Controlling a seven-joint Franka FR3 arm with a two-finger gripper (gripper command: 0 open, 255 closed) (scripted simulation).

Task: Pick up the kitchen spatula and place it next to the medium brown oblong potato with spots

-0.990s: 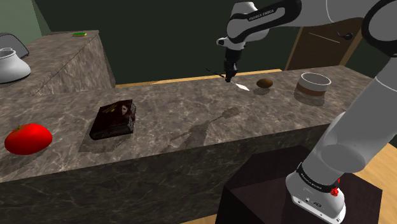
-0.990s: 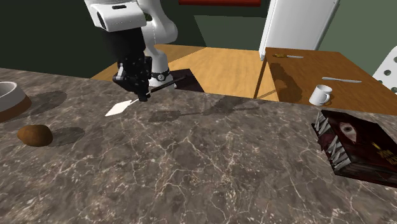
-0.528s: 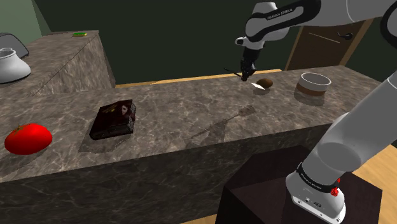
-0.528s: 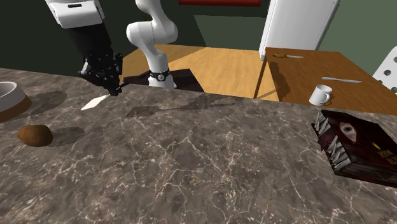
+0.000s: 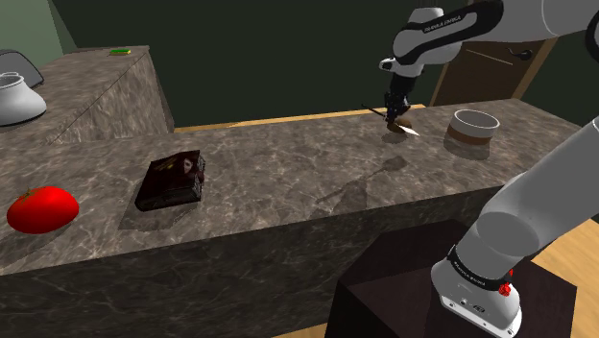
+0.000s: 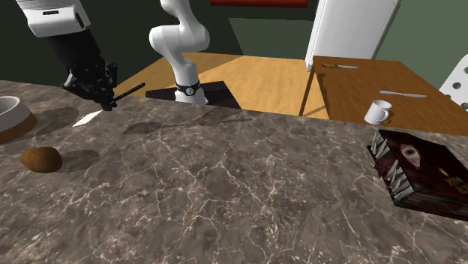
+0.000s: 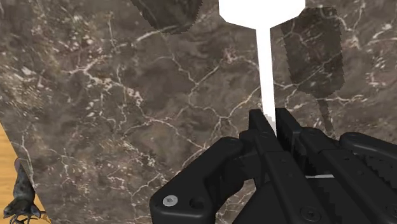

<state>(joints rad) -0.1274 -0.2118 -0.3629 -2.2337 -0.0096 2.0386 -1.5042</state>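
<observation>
Pinching the spatula (image 7: 266,76) by its thin shaft with the claw (image 7: 270,119), aloft over the worktop (image 6: 225,195), near the potato (image 6: 40,159). Could pivot in so narrow a pinch, or clip the potato if lowered blade-first. Runs aslant: white blade low, dark handle raised behind the claw.
</observation>
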